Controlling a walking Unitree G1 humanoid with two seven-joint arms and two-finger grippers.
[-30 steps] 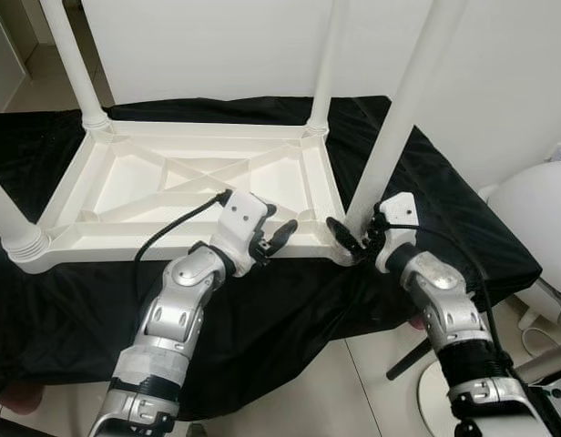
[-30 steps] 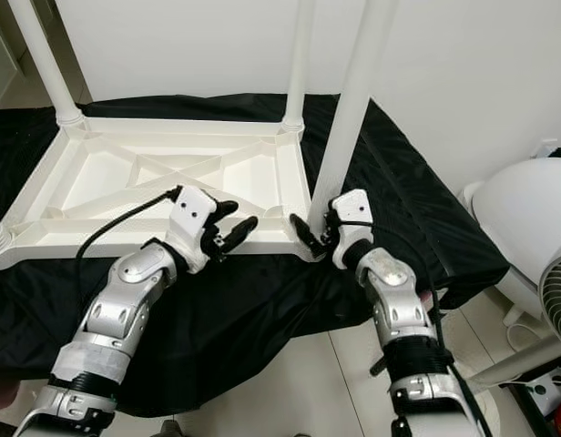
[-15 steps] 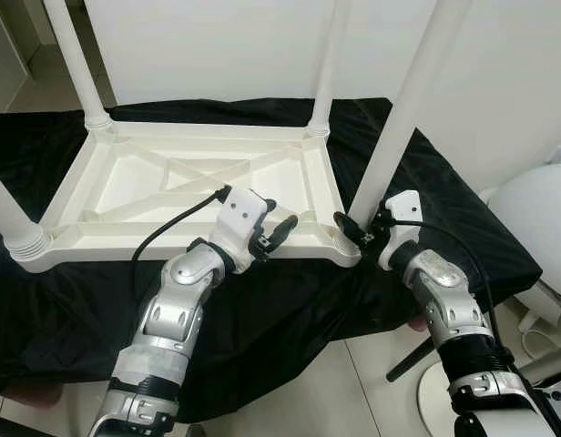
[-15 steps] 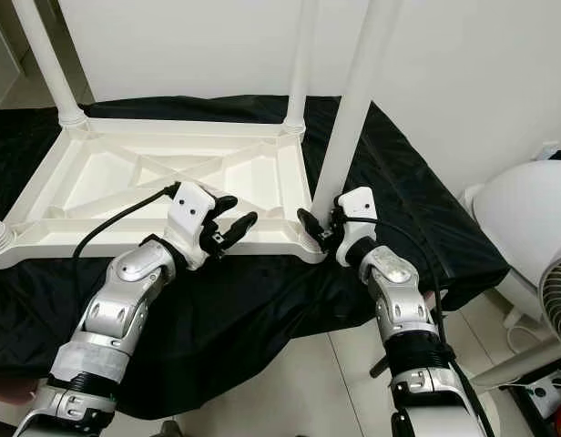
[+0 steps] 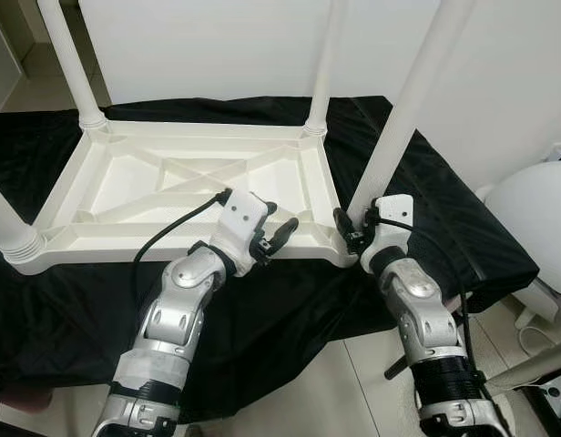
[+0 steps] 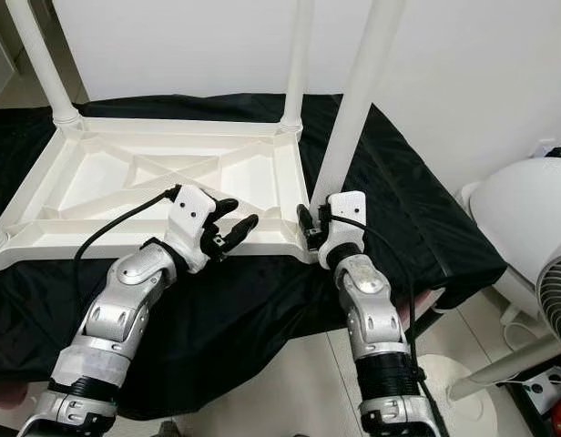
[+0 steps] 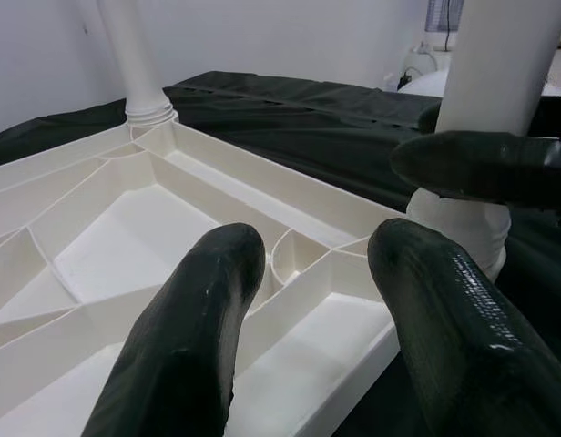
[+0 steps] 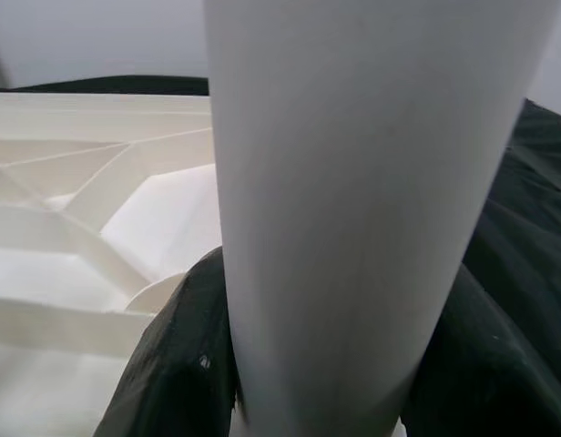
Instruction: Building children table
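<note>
A white plastic children's table lies upside down on a black cloth. Two legs stand at its far corners and one at the near left corner. The near right leg stands in its corner socket, leaning a little to the right. My right gripper is shut on the base of that leg; in the right wrist view the leg sits between the black fingers. My left gripper is open over the table's near rim, its fingers apart above the ribs.
A white round appliance and a fan grille stand on the tiled floor to the right of the cloth. A white wall rises behind the table. The cloth's front edge hangs just under my forearms.
My right forearm has swung left and the right gripper has drawn in tighter around the leg's base. The left gripper has hardly moved.
</note>
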